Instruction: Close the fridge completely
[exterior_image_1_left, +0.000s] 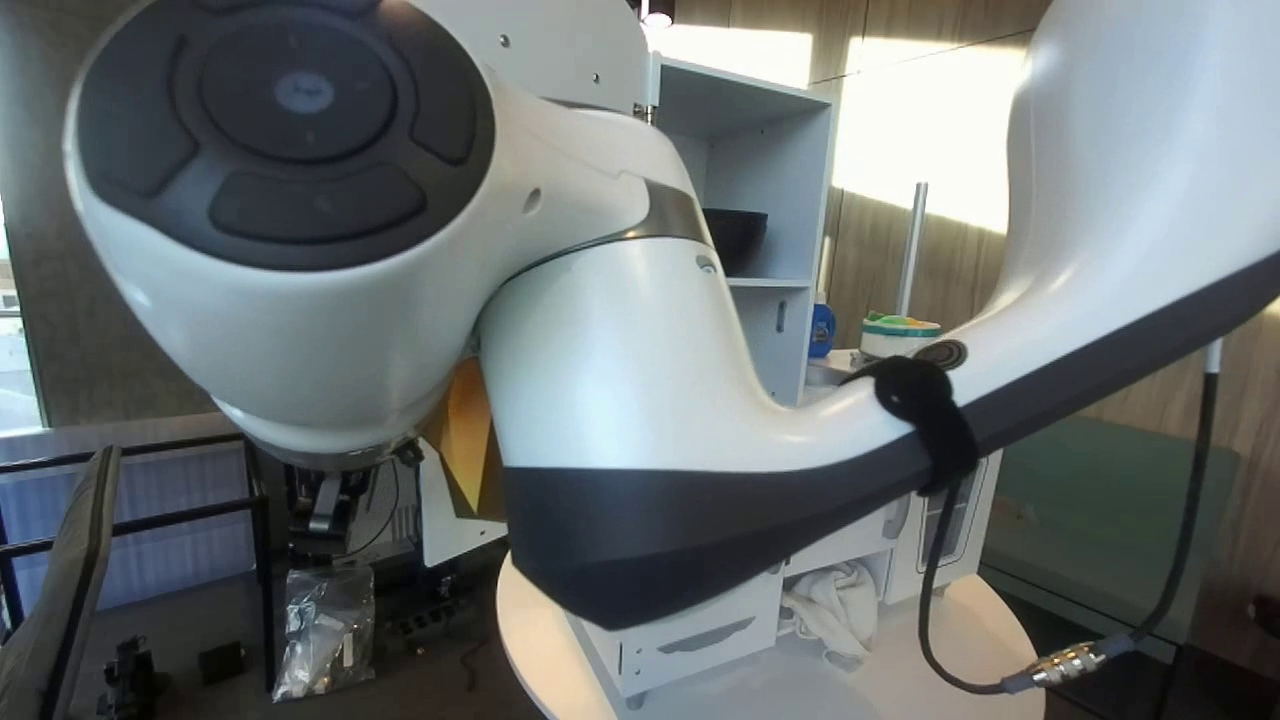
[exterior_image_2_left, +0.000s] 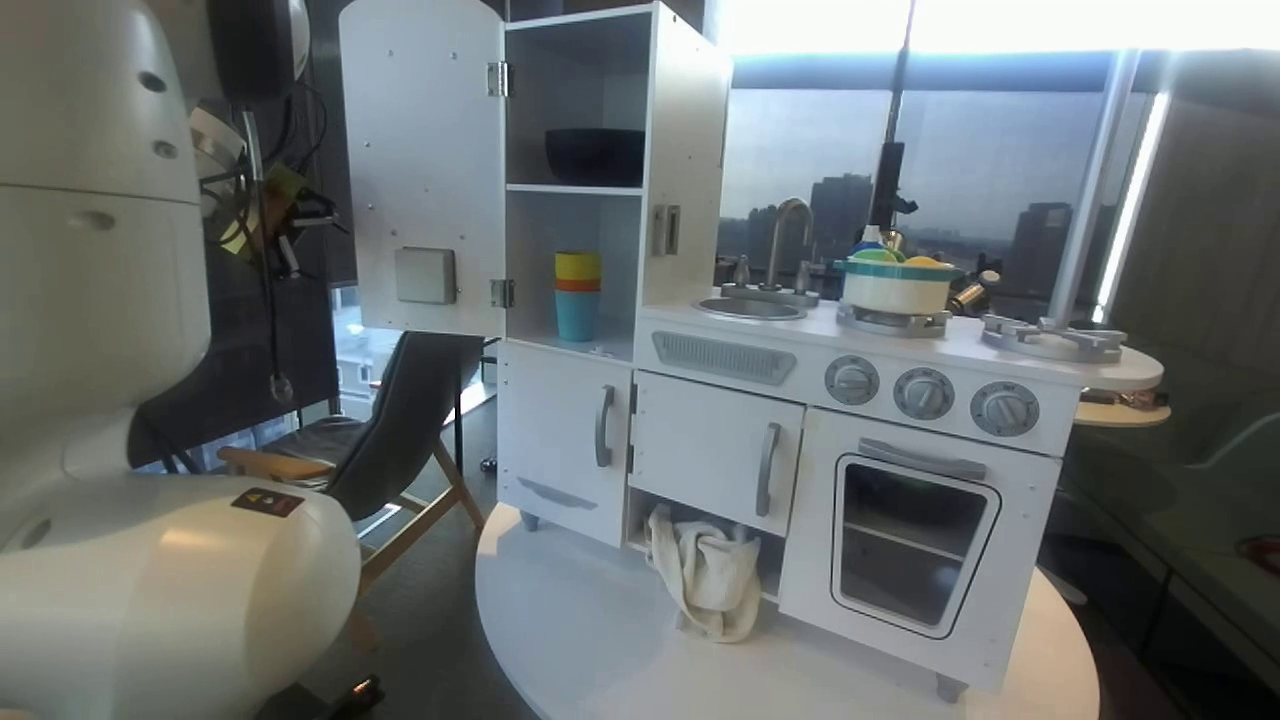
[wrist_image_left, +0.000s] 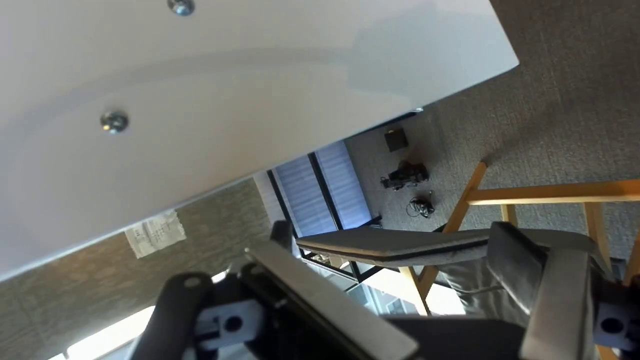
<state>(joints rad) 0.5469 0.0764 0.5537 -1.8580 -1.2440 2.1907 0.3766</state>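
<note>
The white fridge cabinet (exterior_image_2_left: 688, 150) stands with its upper door (exterior_image_2_left: 425, 140) swung wide open on its left-hand hinges. The door's inner face shows screws and a grey square box (exterior_image_2_left: 425, 275); its outer face is hidden. In an exterior view the arm covers much of the fridge (exterior_image_1_left: 765, 180), and part of the door (exterior_image_1_left: 570, 50) shows behind the arm. In the wrist view the white door panel (wrist_image_left: 240, 90) with screws fills the upper left. My gripper (wrist_image_left: 395, 247) is open and empty below the door's edge, with no visible contact. It also hangs low in an exterior view (exterior_image_1_left: 322, 535).
A black bowl (exterior_image_2_left: 595, 157) and stacked cups (exterior_image_2_left: 578, 295) sit on the fridge shelves. The stove section (exterior_image_2_left: 920, 520) with a pot (exterior_image_2_left: 895, 285) adjoins it. A cloth (exterior_image_2_left: 710, 575) hangs onto the round table (exterior_image_2_left: 620, 660). A grey chair (exterior_image_2_left: 410, 420) stands beyond the door.
</note>
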